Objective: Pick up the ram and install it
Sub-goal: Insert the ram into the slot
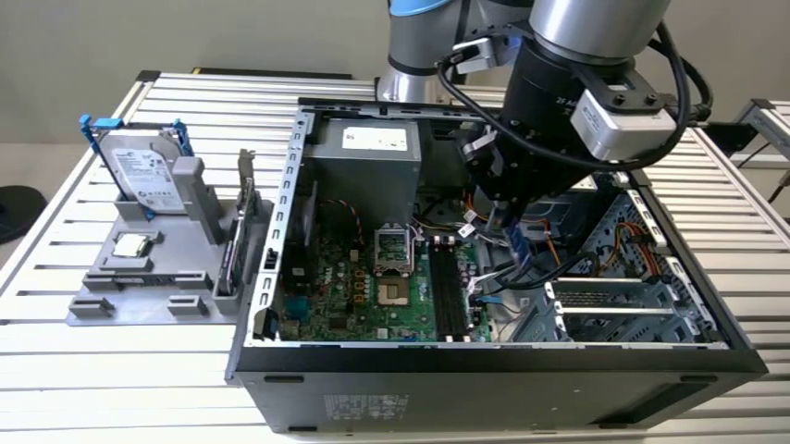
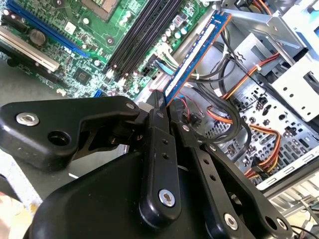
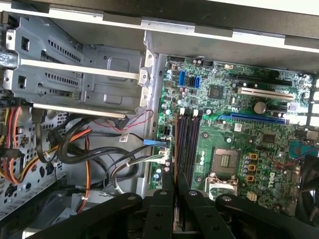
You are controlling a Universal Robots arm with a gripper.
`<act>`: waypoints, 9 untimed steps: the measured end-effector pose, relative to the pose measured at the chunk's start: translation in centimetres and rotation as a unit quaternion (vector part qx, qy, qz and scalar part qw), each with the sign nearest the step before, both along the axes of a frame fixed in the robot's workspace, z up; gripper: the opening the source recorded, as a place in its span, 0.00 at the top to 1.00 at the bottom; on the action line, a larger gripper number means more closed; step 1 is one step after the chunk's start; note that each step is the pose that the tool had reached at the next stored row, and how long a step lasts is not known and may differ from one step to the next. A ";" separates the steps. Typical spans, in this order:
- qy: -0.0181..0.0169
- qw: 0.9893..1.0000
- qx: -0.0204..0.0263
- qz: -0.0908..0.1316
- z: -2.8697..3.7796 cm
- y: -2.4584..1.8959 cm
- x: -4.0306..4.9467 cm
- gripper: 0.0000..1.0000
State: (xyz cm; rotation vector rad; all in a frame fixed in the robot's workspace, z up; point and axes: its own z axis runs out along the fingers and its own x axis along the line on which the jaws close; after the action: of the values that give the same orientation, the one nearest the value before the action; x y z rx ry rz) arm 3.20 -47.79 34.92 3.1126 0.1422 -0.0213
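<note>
The ram (image 2: 195,53) is a thin stick with a blue label, and my gripper (image 2: 167,107) is shut on one end of it. In the exterior view the gripper (image 1: 504,227) hangs inside the open computer case (image 1: 494,356), with the ram (image 1: 517,250) pointing down over the cables, just to that view's right of the black memory slots (image 1: 450,291). In the first wrist view the ram (image 3: 174,149) appears edge-on between the fingers (image 3: 164,199), lined up beside the slots (image 3: 188,142) on the green motherboard (image 3: 239,124).
A grey holder (image 1: 148,296) at the exterior view's left carries a silver hard drive (image 1: 146,171), a processor chip (image 1: 129,245) and a bracketed card (image 1: 240,222). Inside the case are a power supply (image 1: 370,157), loose orange and black cables (image 2: 239,99) and a metal drive cage (image 3: 75,74).
</note>
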 end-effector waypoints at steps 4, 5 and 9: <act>0.000 1.000 0.000 0.000 -0.24 0.05 -0.01 1.00; 0.000 1.000 0.000 -0.001 -0.30 0.06 -0.01 1.00; 0.000 1.000 0.000 -0.002 -0.54 0.16 -0.02 1.00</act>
State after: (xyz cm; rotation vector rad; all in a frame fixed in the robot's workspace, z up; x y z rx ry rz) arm 3.18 -47.63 34.37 3.1129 0.1374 -0.0211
